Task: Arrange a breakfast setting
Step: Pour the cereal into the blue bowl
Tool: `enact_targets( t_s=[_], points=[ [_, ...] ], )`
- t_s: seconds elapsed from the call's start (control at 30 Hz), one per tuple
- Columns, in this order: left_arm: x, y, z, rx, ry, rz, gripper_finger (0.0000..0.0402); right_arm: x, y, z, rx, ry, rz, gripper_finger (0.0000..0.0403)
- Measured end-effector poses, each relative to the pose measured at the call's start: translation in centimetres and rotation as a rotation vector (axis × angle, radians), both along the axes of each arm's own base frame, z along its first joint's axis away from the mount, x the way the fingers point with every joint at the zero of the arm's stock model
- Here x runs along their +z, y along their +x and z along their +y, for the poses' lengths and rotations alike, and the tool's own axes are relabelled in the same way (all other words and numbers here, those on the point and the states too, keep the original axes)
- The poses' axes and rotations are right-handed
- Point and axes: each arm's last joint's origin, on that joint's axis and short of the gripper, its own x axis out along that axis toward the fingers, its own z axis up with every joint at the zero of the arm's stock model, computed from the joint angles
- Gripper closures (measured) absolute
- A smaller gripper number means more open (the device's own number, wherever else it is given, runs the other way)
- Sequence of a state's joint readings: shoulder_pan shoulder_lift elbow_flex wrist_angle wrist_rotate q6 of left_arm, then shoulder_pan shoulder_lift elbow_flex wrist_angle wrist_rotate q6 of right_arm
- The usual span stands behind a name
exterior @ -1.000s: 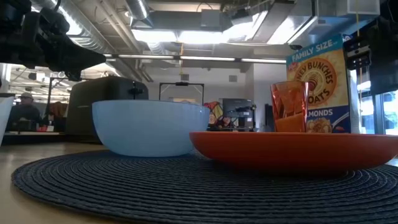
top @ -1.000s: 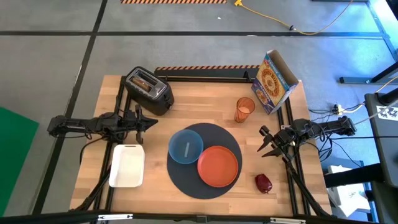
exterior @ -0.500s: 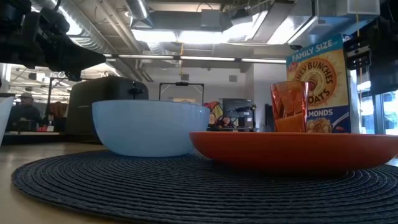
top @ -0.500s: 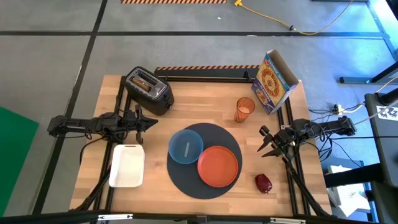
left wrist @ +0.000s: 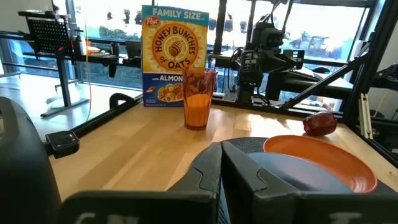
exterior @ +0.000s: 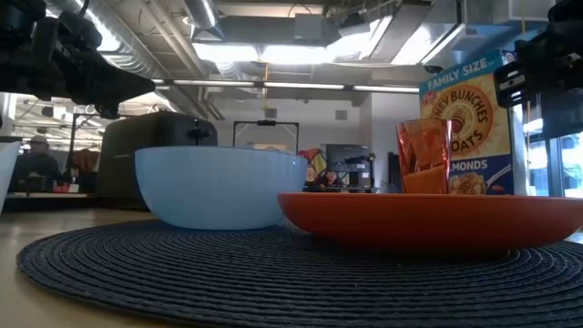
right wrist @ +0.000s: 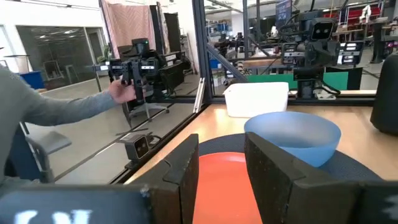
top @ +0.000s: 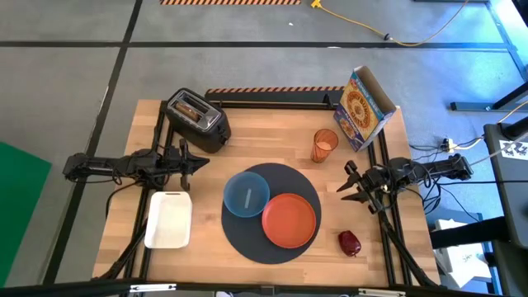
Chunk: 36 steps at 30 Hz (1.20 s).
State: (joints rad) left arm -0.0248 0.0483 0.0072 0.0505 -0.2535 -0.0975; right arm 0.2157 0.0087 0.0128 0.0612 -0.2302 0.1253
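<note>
1. Setting: the mat [top: 272, 211] lies at the table's centre. The bowl [top: 246, 196] sits on its left part and the plate [top: 289, 219] on its near-right part, the two just beside each other.
2. The cup [top: 324, 145] stands upright beyond the mat, near the cereal box [top: 364, 108]. The fruit [top: 349, 242] lies off the mat at the near right. The toast [top: 190, 106] stands in the toaster [top: 197, 120] at the far left.
3. The right gripper [top: 352, 185] hovers right of the mat, fingers spread apart, holding nothing.
4. The left gripper [top: 186, 160] waits left of the bowl, fingers closed together, empty.
5. Probable step: fetching the fruit or cup. Approach from above, keeping clear of the plate rim.
6. The fruit's long axis runs roughly near-to-far; close the fingers across its short width.
7. A white tray [top: 168, 219] lies at the near left.
</note>
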Motion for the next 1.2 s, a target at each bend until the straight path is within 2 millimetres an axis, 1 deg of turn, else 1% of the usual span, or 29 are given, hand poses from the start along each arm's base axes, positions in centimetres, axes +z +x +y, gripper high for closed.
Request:
enact_targets(
  t_s=[0.13, 0.27, 0.5, 0.63, 0.7, 0.83, 0.93, 1.0, 1.07, 1.2],
  points=[
    [0.0, 0.0, 0.0, 0.000, 0.001, -0.005, 0.0395, 0.1, 0.0, -0.1, -0.021, 0.003, -0.007, 0.0283],
    [0.1, 0.0, 0.0, 0.000, 0.000, -0.007, 0.0395, 0.4, 0.2, -0.5, -0.189, 0.042, -0.034, 0.0283],
    [0.1, 0.0, 0.0, 0.000, -0.004, -0.007, 0.0395, 0.5, 0.2, -0.9, -0.332, 0.060, -0.037, 0.0283],
    [0.1, 0.0, 0.0, 0.000, 0.000, -0.007, 0.0395, 0.5, 0.2, -1.0, -0.368, 0.061, -0.040, 0.0283],
    [0.1, 0.0, 0.0, 0.000, 0.002, -0.011, 0.0395, 0.4, 0.3, -1.3, -0.446, 0.060, -0.041, 0.0283],
    [0.1, 0.0, 0.0, 0.000, -0.005, -0.015, 0.0395, 0.5, 0.2, -2.0, -0.684, 0.087, -0.047, 0.0283],
    [0.1, 0.0, 0.0, 0.016, -0.005, -0.014, 0.0395, 0.5, 0.1, -2.2, -0.763, 0.087, -0.039, 0.0282],
    [0.1, 0.0, 0.1, 0.018, -0.006, -0.015, 0.0394, 0.7, 0.2, -2.2, -0.775, 0.081, -0.031, 0.0275],
    [0.1, 0.0, 0.0, 0.017, -0.007, -0.015, 0.0388, 1.3, 0.2, -2.2, -0.775, 0.072, -0.022, 0.0258],
    [0.3, 0.0, 0.0, 0.015, -0.005, -0.027, 0.0367, 3.8, 0.2, -2.3, -0.814, 0.018, 0.022, 0.0205]
  ],
)
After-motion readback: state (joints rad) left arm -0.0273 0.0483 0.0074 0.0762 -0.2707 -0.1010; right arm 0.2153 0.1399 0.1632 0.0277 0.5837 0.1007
